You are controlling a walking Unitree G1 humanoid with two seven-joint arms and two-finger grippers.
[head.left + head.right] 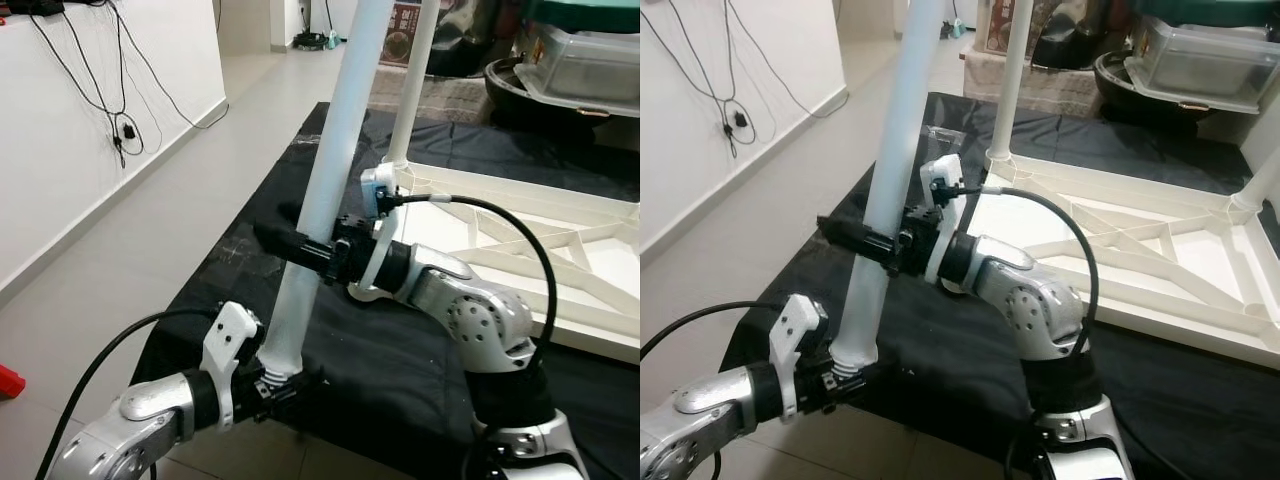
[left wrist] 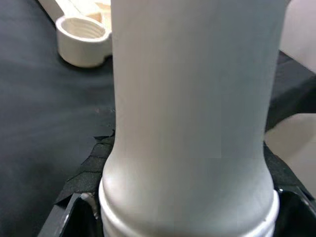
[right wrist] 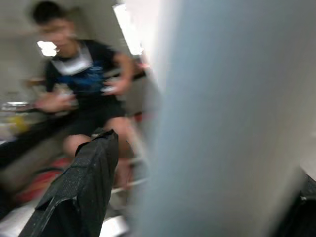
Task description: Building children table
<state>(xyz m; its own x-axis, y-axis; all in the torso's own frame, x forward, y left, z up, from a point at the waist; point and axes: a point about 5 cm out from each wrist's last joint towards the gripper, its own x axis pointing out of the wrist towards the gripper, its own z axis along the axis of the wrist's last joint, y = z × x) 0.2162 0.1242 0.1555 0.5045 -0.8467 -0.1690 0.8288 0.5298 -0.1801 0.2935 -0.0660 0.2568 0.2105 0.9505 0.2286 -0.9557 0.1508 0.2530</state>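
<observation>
A long white table leg stands nearly upright, tilted a little, over the front left corner of the black cloth. My left gripper is shut on its ribbed lower end. My right gripper is open around the leg's middle, one black finger beside the tube. The white tabletop lies upside down on the cloth to the right. Another leg stands in its far left corner. An open screw socket lies beyond the held leg.
A white wall with hanging cables runs along the left. Plastic storage bins stand at the back right. Something red lies on the floor at left. A blurred person sits in the right wrist view.
</observation>
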